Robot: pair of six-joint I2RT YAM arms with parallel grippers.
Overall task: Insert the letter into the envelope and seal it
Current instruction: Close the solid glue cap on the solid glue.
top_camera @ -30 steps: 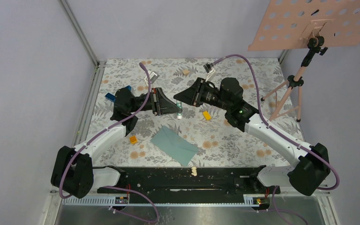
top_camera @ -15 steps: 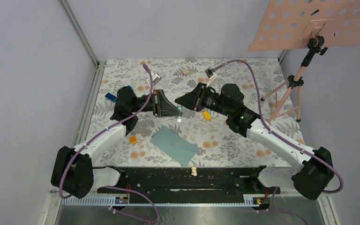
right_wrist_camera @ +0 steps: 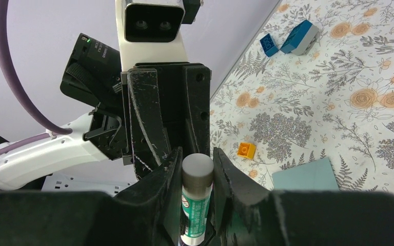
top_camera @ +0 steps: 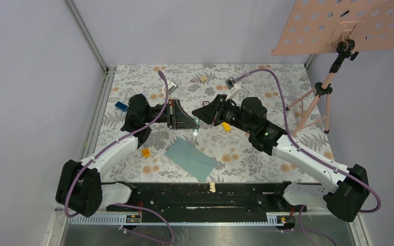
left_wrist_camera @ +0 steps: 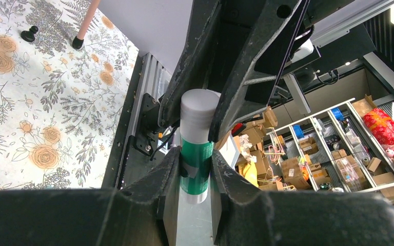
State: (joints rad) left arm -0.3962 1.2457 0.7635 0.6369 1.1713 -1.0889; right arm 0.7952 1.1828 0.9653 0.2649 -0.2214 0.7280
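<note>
The two arms reach in from either side and meet above the middle of the table (top_camera: 267,72). Between them they hold a single glue stick (left_wrist_camera: 197,138). In the left wrist view, the left pincer (left_wrist_camera: 194,164) is pressed against the stick's green-labelled body, one finger on each side. In the same view, the dark fingers (left_wrist_camera: 184,77) of the other arm flank the white cap. The right wrist view shows the right pincer (right_wrist_camera: 197,166) pinching the stick too, with its fingers touching both sides of the pale round end. The stick is clear of the table surface.

The envelope (top_camera: 191,158) lies flat on the floral table, toward the near edge and about midway along it. It sits at an angle to that edge and neither pincer touches it. Whether its flap is folded down cannot be made out. The letter cannot be made out in any view.

An orange block (top_camera: 145,152) sits on the table just left of the envelope, and a yellow block (top_camera: 226,126) lies under the right arm. Two blue blocks (top_camera: 120,106) rest near the left edge. A pink perforated board (top_camera: 349,25) on a tripod stands on the table near its right edge.
</note>
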